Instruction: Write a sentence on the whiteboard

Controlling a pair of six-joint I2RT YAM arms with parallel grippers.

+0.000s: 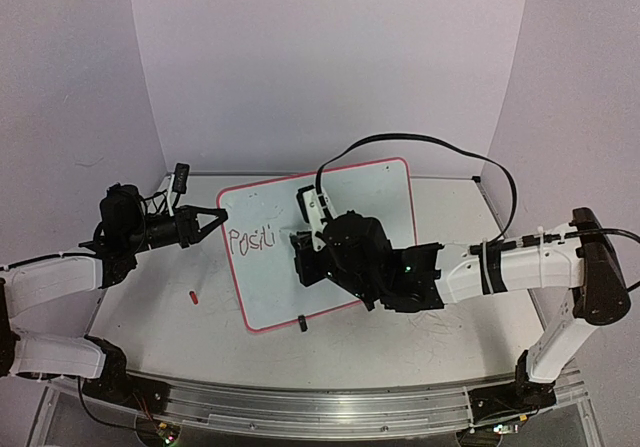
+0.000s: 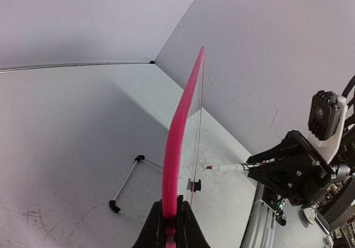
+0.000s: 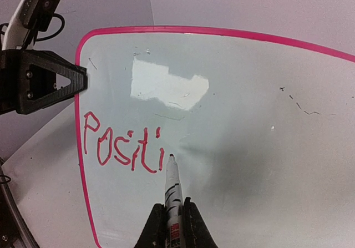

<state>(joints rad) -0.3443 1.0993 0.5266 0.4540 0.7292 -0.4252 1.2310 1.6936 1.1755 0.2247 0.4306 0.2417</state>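
At the middle of the bench, reaching toward its far edge: one large rectangular glossy white whiteboard with a thin red-pink rim and rounded corners point(image 1: 262, 285) point(image 2: 176, 142) point(image 3: 249, 165), its longer sides running from the left side of the bench toward the right. One small black clip foot point(image 1: 301, 322) sits on the rim nearest the near edge. Lettering: thin handwritten red-purple marker writing point(image 1: 249, 240) point(image 3: 123, 148), one line, reading "Positi" so far, placed close to the board's left rim. Left gripper point(image 1: 218, 215) point(image 2: 169, 226) point(image 3: 83, 81): black, two-fingered, closed tight on the left rim of the board; the left wrist view shows the rim edge-on, rising from between the fingers. Right gripper point(image 1: 298, 243) point(image 2: 255, 167) point(image 3: 169, 226): black, over the centre of the board, fingers clamped round a slim white marker pen with black print and a dark tip point(image 2: 227, 167) point(image 3: 173, 187). The pen tip lies just right of the last letter "i", at the board face; whether it actually touches cannot be told. Also present: one small red cap-like piece point(image 1: 192, 295) lying loose on the bench top, left of the board and apart from it, toward the near-left corner; a black cable point(image 1: 430, 142) looping from the right arm above the board's far right corner.
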